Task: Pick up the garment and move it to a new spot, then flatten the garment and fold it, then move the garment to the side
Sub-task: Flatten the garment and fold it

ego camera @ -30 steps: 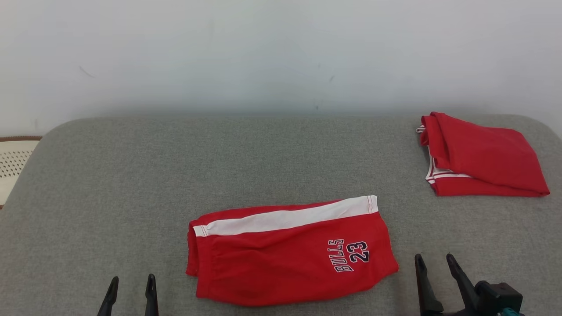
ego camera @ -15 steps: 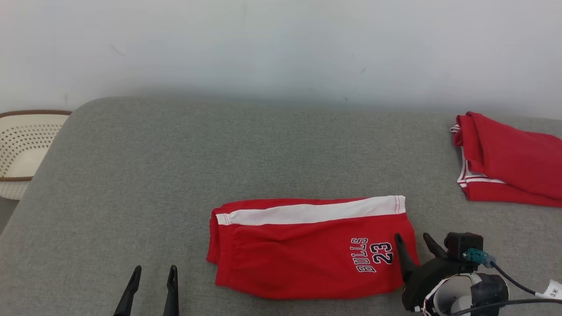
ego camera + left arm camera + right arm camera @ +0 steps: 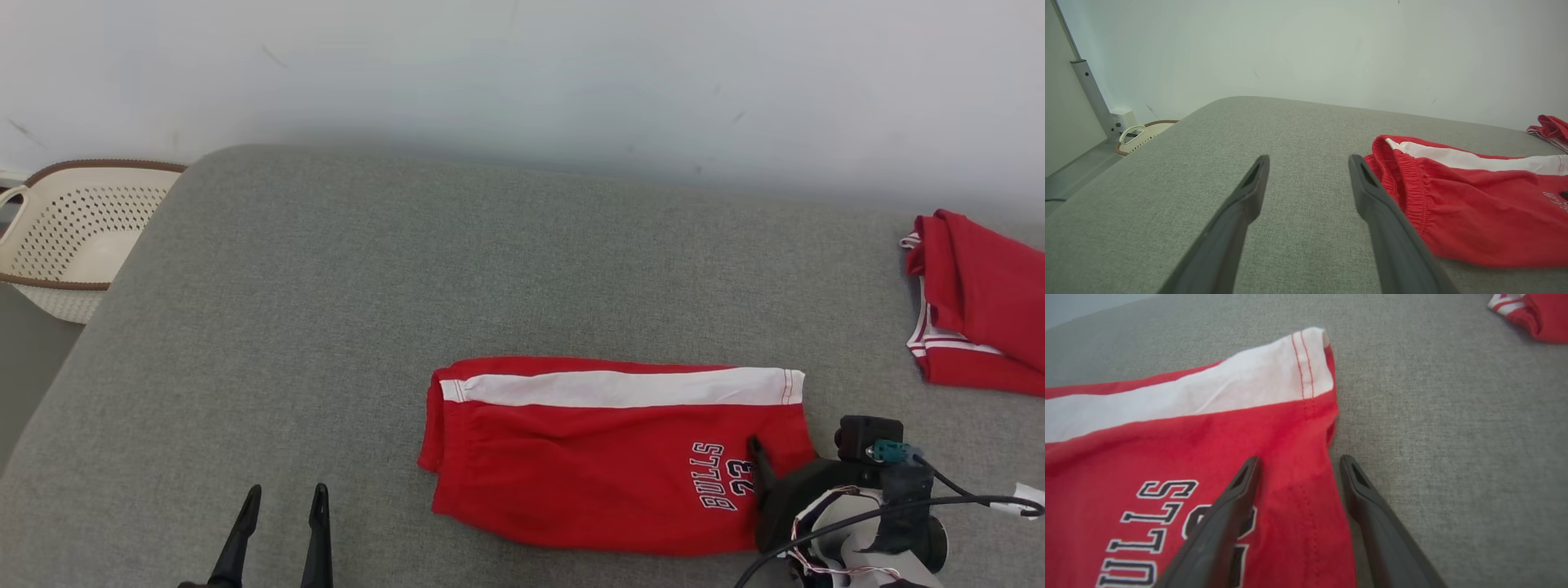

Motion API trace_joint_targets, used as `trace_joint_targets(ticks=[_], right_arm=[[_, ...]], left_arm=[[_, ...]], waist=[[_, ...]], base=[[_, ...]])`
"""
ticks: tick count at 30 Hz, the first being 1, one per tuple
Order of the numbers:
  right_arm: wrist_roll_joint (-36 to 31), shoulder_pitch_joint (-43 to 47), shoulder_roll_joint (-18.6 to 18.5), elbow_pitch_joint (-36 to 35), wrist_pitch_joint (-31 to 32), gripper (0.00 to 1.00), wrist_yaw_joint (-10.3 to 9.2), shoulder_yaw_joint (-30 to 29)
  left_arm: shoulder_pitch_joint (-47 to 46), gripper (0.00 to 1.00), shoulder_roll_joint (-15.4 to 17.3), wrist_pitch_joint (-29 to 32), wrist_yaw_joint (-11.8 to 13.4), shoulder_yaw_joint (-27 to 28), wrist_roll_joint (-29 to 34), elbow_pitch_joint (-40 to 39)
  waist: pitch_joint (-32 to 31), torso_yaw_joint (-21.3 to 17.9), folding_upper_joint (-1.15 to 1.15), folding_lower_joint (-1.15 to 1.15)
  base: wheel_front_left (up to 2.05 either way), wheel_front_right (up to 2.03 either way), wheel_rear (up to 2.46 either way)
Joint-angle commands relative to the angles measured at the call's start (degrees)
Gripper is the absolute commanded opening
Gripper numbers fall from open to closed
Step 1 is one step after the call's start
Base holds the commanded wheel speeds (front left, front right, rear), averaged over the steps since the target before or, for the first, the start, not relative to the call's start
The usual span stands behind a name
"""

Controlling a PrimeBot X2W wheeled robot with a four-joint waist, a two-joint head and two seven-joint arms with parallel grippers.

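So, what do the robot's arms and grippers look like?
The left gripper and right gripper each have two long, dark, tapering fingers. The right wrist is white, carrying a black camera, a teal plug, a black cable and a white tag.

2 red garments (shorts (image 3: 588,474), folded piece (image 3: 988,302)), 1 basket (image 3: 73,237), 2 grippers: L gripper (image 3: 287,490), R gripper (image 3: 1298,461)

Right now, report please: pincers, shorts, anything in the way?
Right pincer open, astride hem of red shorts, nothing gripped; left pincer open, apart. Second red garment far right, out of the way.
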Motion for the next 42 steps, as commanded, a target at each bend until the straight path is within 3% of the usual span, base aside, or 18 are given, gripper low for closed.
trace_joint_targets(ticks=[1,2,3,4,8,21,31,37,42], right_arm=[[0.86,0.44,0.94,1.04,0.16,1.0,0.01,0.48],[2.01,0.14,1.54,1.69,0.18,1.0,0.02,0.97],[3.66,-0.22,2.23,2.23,-0.28,0.4,0.04,2.48],[4.57,-0.45,2.39,2.24,-0.79,0.0,0.03,3.25],[6.99,-1.41,1.41,2.58,-2.86,0.0,0.01,5.48],[12.08,-1.25,-7.42,3.01,-5.64,0.0,-0.01,8.24],[20.9,0.72,-6.08,-10.67,-3.39,0.0,-0.01,15.58],[22.38,2.03,-5.21,-17.72,-1.57,0.0,-0.01,19.08],[22.39,3.19,-2.4,-20.98,0.68,0.0,0.0,21.16]], left_arm=[[-0.16,1.0,-0.01,-0.06,-0.02,0.24,-0.31,-0.22],[-0.14,1.0,-0.03,-0.06,0.04,0.25,-0.31,-0.22],[-0.37,1.0,-0.04,-0.06,0.06,0.29,-0.38,-0.16],[-0.55,1.0,-0.05,-0.06,0.09,0.26,-0.37,-0.12],[-0.77,1.0,-0.08,-0.06,0.13,0.41,-0.4,0.02],[1.23,1.0,-0.11,-0.06,0.14,1.01,-0.41,0.4],[1.39,1.0,-0.14,-0.06,-0.01,0.51,-0.71,0.62],[1.39,1.0,-0.14,-0.06,-0.4,0.15,-0.77,0.87],[0.81,1.0,-0.17,-0.06,-0.95,-0.45,-0.59,1.43]], waist=[[0.27,0.08,0.0,0.0],[0.41,0.04,0.0,0.0],[0.6,-0.01,0.0,0.0],[0.65,-0.05,0.0,0.0],[0.51,-0.38,0.0,0.0],[-1.96,-2.3,0.0,0.0],[-2.73,-3.12,0.0,0.0],[-2.86,-2.16,0.0,0.0],[-2.96,-0.17,0.0,0.0]], base=[[0.0,0.0,0.0],[0.0,0.0,0.0],[0.0,0.0,0.0],[0.0,0.0,0.0],[0.0,0.0,0.0],[0.0,0.0,0.0],[0.0,0.0,0.0],[0.0,0.0,0.0],[0.0,0.0,0.0]])
